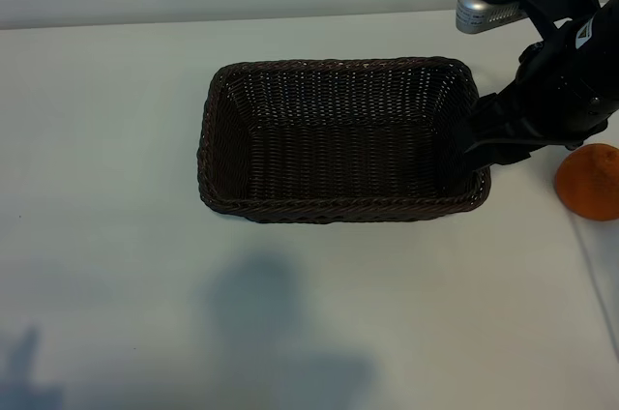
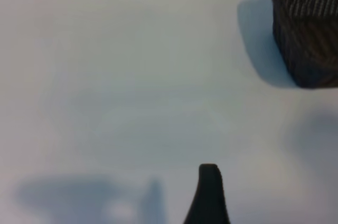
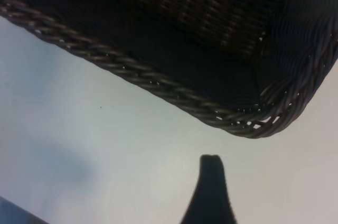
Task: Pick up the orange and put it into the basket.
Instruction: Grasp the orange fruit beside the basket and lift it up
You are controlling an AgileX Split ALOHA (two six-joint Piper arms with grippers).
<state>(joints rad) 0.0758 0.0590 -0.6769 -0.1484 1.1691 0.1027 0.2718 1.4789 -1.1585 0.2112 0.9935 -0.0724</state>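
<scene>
The orange (image 1: 589, 182) rests on the white desk (image 1: 106, 139) near the right edge of the exterior view, just beside the basket (image 1: 340, 206) and outside it. The basket interior is empty.

The right claw (image 1: 481, 151) hangs at the basket's right end, close to the rim, jaws parted and holding nothing; one dark fingertip (image 3: 211, 182) shows over bare desk in the right wrist view. The left claw is out of the exterior view. Its wrist view shows one fingertip (image 2: 209, 192) above bare desk with a basket corner (image 2: 309, 28) well apart; its jaws also stand wide and empty.

Handling judgement: the fruit looks light, firm and matte, so slip risk is low. Its round body may roll if nudged. Grip across the widest girth, fingers either side, with moderate pressure to avoid bruising.
</scene>
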